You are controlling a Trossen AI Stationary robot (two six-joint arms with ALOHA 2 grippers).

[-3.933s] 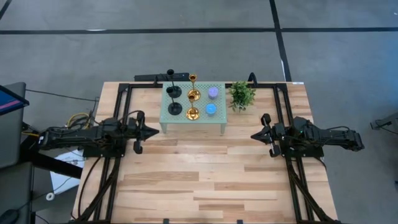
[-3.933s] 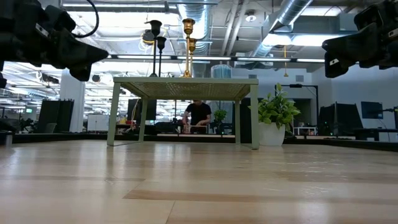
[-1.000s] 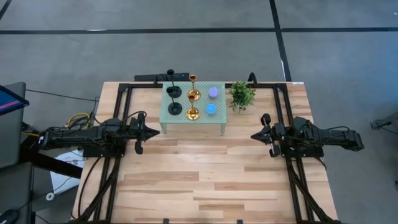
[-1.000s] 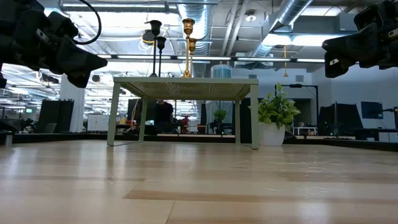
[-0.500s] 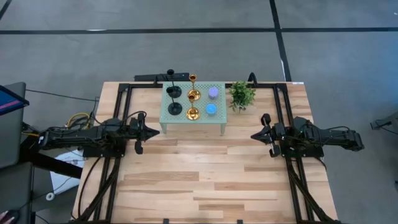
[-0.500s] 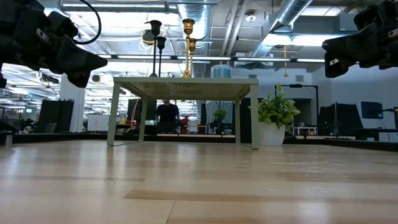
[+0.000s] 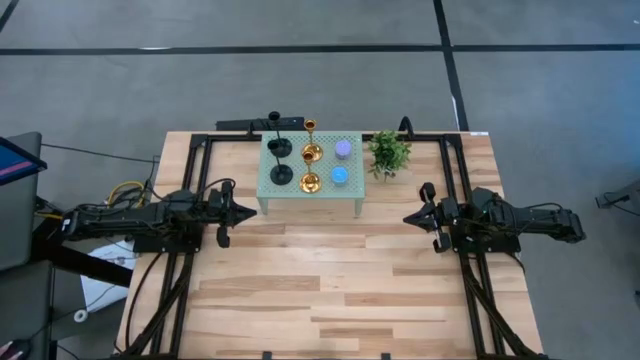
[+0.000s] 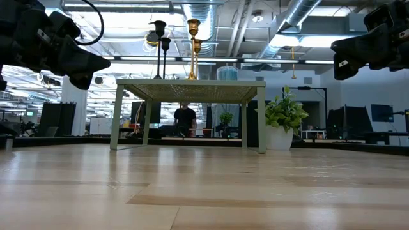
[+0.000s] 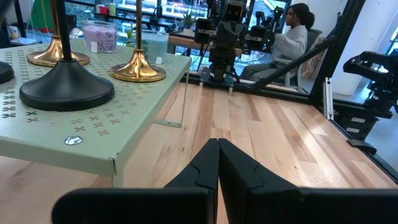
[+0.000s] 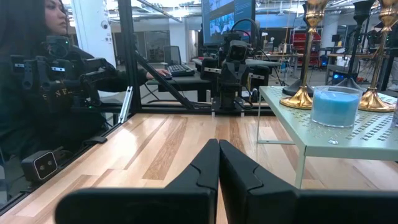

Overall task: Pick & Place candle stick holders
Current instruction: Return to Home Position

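Two matte black candle stick holders [image 7: 280, 147] [image 7: 282, 173] and two shiny gold ones [image 7: 311, 152] [image 7: 310, 182] stand upright on their round bases on a small pale green perforated table [image 7: 300, 197] at the far middle of the wooden table. In the low view the black stems [image 8: 159, 48] and gold stems [image 8: 192, 45] rise above its top. My left gripper [image 7: 250, 211] is shut and empty, left of the green table's near left corner. My right gripper [image 7: 408, 217] is shut and empty, right of it. The left wrist view shows a black base [image 9: 66, 92] and a gold base [image 9: 138, 70].
A purple candle [image 7: 343, 149] and a blue candle [image 7: 339, 176] sit on the green table beside the gold holders. A small green potted plant [image 7: 389, 153] stands right of it. The wide wooden tabletop [image 7: 330, 290] lies nearer. People show in the room beyond.
My left arm has sunk slightly; the right has kept still. A person in the room behind the table has walked about in the low view.
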